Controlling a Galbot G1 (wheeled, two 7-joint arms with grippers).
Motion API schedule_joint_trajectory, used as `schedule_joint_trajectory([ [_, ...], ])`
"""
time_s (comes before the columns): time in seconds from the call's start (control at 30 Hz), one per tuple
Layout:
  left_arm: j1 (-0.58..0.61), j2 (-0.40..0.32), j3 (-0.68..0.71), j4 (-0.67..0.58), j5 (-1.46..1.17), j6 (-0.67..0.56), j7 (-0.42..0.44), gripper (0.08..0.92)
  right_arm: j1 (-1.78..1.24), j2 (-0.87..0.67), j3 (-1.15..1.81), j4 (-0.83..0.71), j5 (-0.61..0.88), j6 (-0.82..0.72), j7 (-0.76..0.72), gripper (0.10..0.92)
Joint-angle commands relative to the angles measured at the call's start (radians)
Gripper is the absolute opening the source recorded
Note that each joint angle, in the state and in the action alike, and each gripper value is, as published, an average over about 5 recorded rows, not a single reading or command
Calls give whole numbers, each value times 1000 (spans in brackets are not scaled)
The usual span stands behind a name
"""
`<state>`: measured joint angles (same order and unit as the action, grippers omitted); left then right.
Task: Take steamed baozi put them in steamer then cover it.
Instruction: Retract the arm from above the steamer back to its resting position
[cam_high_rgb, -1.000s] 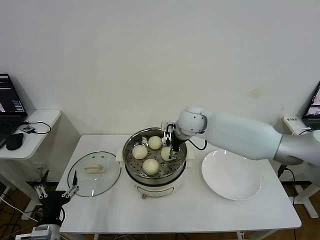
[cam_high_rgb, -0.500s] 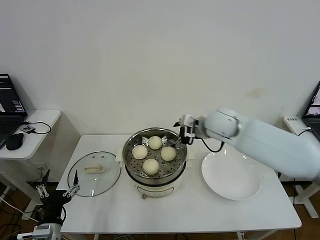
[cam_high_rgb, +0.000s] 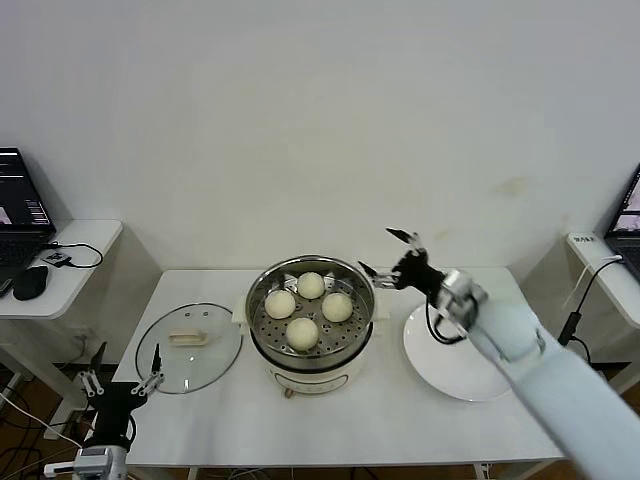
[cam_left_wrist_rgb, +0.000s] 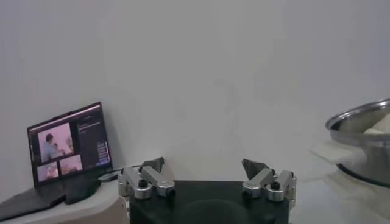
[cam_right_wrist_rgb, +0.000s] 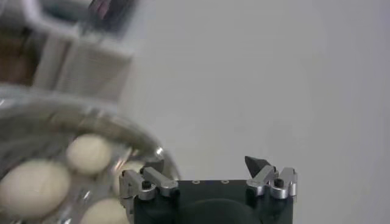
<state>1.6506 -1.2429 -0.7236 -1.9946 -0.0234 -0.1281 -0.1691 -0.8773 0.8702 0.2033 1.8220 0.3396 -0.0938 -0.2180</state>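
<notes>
The steamer (cam_high_rgb: 310, 372) stands mid-table, a shiny pot on a cream base. Several cream-white baozi (cam_high_rgb: 302, 331) lie on its perforated tray. My right gripper (cam_high_rgb: 377, 251) hovers open and empty just past the steamer's right rim, above the table. Its wrist view shows the open gripper (cam_right_wrist_rgb: 207, 163) with baozi (cam_right_wrist_rgb: 33, 185) in the steamer (cam_right_wrist_rgb: 155, 152) beside it. My left gripper (cam_high_rgb: 128, 352) is open and empty, raised at the table's front left corner. In the left wrist view the open gripper (cam_left_wrist_rgb: 207, 164) faces the wall, with the steamer (cam_left_wrist_rgb: 359, 119) off to one side.
A round glass lid (cam_high_rgb: 215, 355) with a cream handle lies flat on the table left of the steamer. A bare white plate (cam_high_rgb: 462, 350) sits to the right. A side desk with a laptop (cam_left_wrist_rgb: 70, 146) and mouse stands at far left.
My right gripper has lifted out of the steamer and drawn back to the right, leaving a baozi on the tray. The left arm has barely moved.
</notes>
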Motion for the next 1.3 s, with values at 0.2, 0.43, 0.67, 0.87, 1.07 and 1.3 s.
schedule_joint_trajectory([
  [0.2, -185, 122, 39, 349, 852, -143, 11, 823, -766, 380, 715, 123, -66, 237, 35, 823],
  [0.43, -304, 179, 76, 467, 1076, -110, -5, 823, -804, 424, 770, 128, -64, 246, 61, 823],
  [0.67, -398, 192, 141, 543, 1147, -80, 5, 823, -819, 451, 786, 131, -71, 249, 67, 823],
  [0.87, -455, 199, 172, 621, 1149, -78, 7, 823, -835, 468, 786, 147, -75, 249, 66, 823],
  [1.07, -499, 198, 188, 673, 1149, -80, 9, 823, -846, 475, 786, 148, -70, 250, 62, 823],
  [1.3, -545, 193, 205, 731, 1148, -85, 11, 823, -851, 478, 781, 141, -69, 249, 57, 823],
])
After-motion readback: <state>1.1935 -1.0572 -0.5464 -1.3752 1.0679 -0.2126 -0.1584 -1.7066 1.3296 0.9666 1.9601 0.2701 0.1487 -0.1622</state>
